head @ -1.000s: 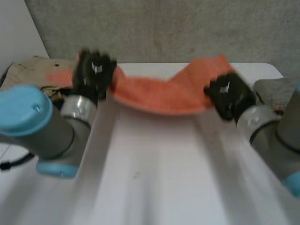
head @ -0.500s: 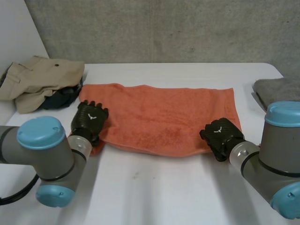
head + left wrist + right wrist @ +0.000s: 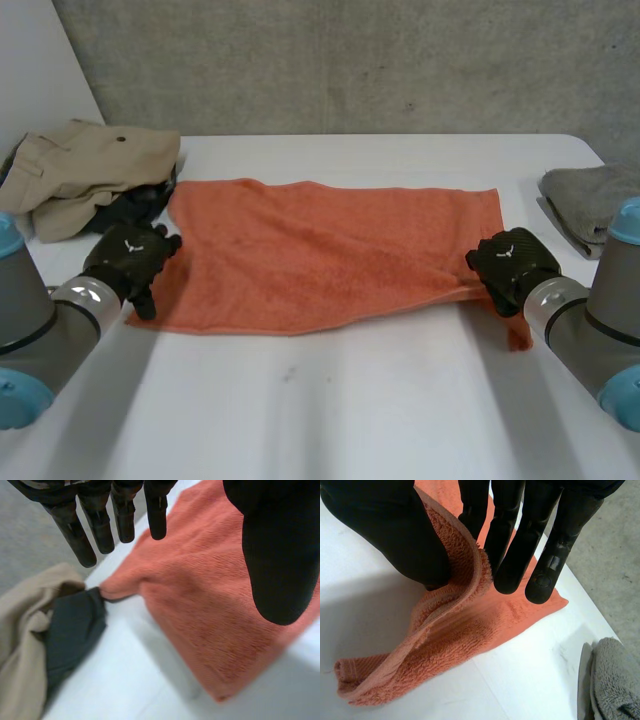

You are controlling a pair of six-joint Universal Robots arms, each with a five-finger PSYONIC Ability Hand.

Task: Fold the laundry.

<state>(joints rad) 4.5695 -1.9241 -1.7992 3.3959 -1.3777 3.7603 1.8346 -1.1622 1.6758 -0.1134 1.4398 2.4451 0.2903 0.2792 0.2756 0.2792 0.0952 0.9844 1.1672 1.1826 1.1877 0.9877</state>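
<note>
On the worktop [image 3: 350, 400] the orange towel [image 3: 330, 255] now lies spread for folding; left hand [image 3: 128, 262] has released, fingers [image 3: 102, 525] wide; right hand [image 3: 510, 265] pinches its corner.

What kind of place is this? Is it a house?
Probably a robot test room, not a home: a bare grey wall, a plain white table and an orange towel to fold.

White table [image 3: 330, 400] carries an orange towel [image 3: 320, 250] spread across its middle, a beige garment [image 3: 80, 175] over a dark cloth [image 3: 135, 210] far left, and a grey towel [image 3: 590, 200] far right.
</note>
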